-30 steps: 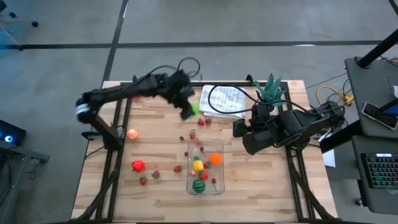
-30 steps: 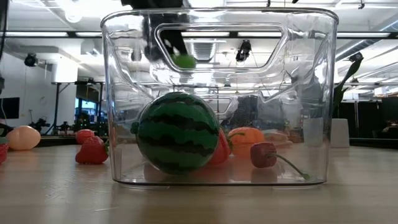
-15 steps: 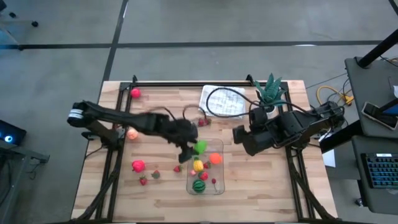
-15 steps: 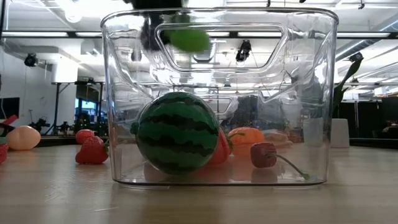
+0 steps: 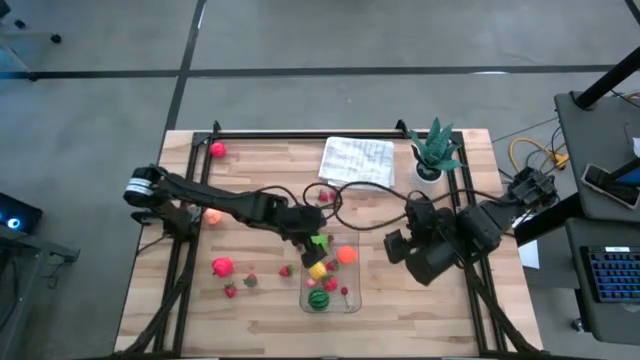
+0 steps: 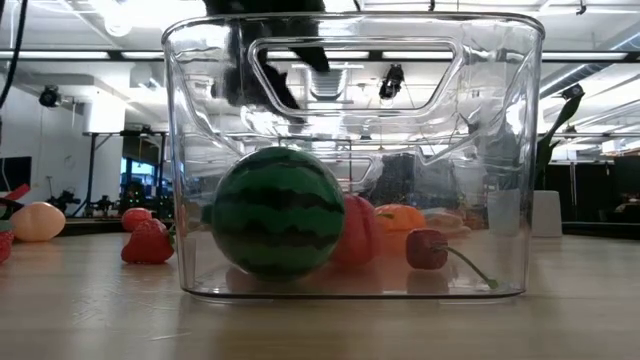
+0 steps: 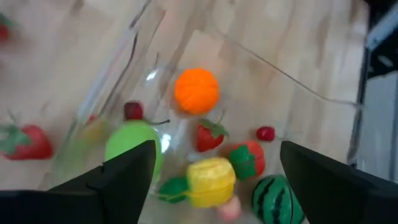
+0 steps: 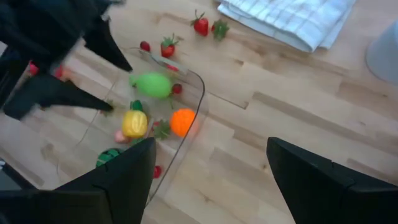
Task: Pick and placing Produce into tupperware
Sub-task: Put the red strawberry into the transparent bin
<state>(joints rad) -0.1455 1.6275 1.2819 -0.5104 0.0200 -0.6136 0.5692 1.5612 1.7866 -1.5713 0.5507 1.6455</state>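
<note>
Hovering over the tupperware [image 5: 330, 268] near the bench's [image 5: 250, 310] front edge — left gripper [image 5: 313, 240] gaping, lime [image 7: 132, 147] dropping in; right gripper [image 5: 395, 245] waiting, spread wide.

Clear rectangular plastic tupperware [image 5: 350, 300] with rounded corners, upright near the tabletop's near edge. Inside: striped dark-green melon [image 5: 319, 299] at the near end, yellow fruit [image 5: 319, 268], orange ball [image 5: 346, 254], lime-green fruit [image 5: 319, 241] at the far end. Outside to the left: red fruit [image 5: 221, 266], peach-orange fruit [image 5: 212, 214], small strawberries [image 5: 232, 290]. Pink-red ball [image 5: 217, 150] at far left.
</note>
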